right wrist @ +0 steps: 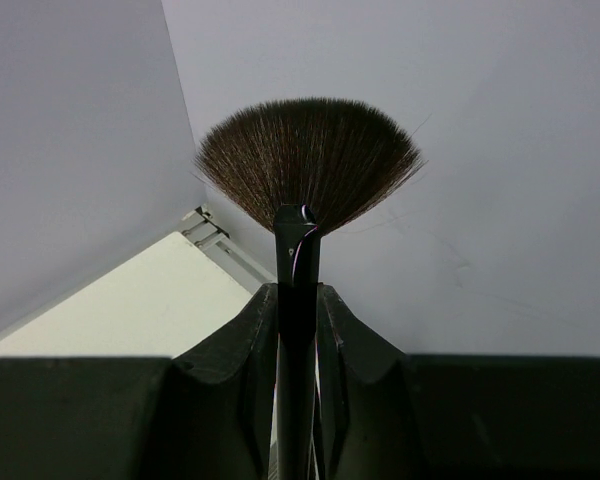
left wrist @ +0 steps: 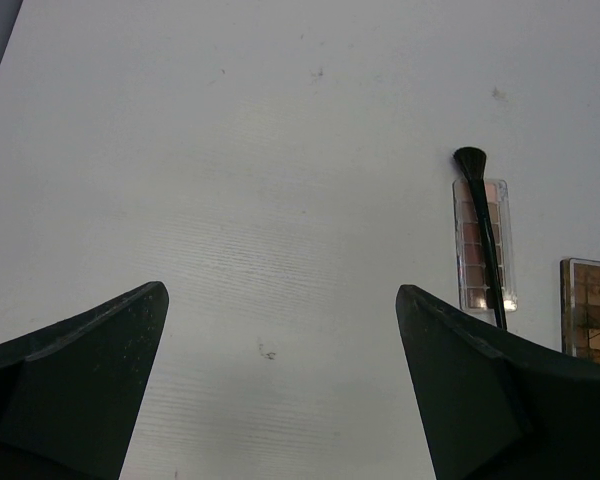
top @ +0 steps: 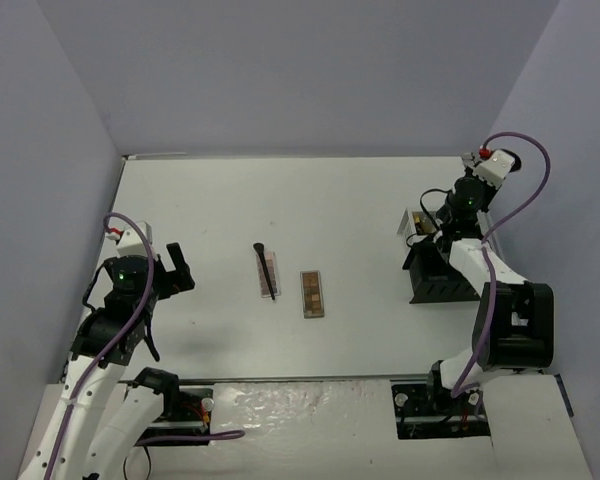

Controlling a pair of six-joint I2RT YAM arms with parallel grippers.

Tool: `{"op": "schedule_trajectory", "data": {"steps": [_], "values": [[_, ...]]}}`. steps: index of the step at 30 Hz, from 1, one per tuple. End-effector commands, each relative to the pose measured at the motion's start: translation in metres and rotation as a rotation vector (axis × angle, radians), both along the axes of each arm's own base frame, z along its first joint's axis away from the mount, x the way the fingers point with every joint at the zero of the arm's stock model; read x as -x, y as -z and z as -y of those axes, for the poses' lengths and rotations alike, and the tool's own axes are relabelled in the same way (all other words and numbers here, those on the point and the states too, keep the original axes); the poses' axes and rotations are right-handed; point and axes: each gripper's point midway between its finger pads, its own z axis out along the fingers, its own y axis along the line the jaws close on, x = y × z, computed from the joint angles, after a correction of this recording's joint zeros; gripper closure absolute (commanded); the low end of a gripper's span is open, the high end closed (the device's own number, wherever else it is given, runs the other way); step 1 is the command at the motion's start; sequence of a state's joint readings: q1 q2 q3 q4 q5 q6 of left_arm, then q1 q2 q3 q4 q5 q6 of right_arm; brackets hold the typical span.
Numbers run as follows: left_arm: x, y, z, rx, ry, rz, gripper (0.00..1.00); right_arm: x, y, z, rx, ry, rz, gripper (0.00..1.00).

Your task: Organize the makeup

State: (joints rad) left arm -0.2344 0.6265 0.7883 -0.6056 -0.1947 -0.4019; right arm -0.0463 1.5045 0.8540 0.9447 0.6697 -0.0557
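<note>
A black fan brush (right wrist: 310,150) stands upright between the fingers of my right gripper (right wrist: 298,292), which is shut on its handle. In the top view that gripper (top: 430,220) hangs over the back of the black organizer rack (top: 442,282) at the right. In the middle of the table a slim black brush (top: 265,268) lies across a pink eyeshadow palette (top: 270,280), with a brown palette (top: 312,293) just to its right. My left gripper (top: 180,270) is open and holds nothing, well left of them. Its wrist view shows the brush (left wrist: 485,230), pink palette (left wrist: 468,255) and brown palette (left wrist: 588,310) beyond its right finger.
Something tan (top: 418,222) sits at the rack's back left end, under the right wrist. Grey walls close the white table (top: 230,200) on three sides. Bare table lies between my left gripper (left wrist: 282,290) fingers.
</note>
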Motion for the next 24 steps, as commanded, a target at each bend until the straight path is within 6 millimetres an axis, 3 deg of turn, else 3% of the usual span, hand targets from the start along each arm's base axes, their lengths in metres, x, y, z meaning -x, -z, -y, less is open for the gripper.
{"op": "schedule_trajectory", "data": {"steps": [1,12,17,24], "values": [[-0.009,-0.015,0.000,0.017,-0.016,0.042,0.03,-0.001,-0.024,0.008,0.061,0.048,0.121,1.00],[-0.010,-0.014,-0.002,0.016,-0.023,0.036,0.03,-0.007,0.011,0.000,0.082,0.030,0.057,0.99],[-0.009,-0.016,-0.001,0.020,-0.019,0.042,0.03,-0.004,0.022,-0.016,0.086,0.007,0.020,0.81],[-0.008,-0.018,-0.001,0.026,-0.017,0.053,0.03,0.015,0.000,-0.050,0.034,-0.037,0.069,0.54]]}}
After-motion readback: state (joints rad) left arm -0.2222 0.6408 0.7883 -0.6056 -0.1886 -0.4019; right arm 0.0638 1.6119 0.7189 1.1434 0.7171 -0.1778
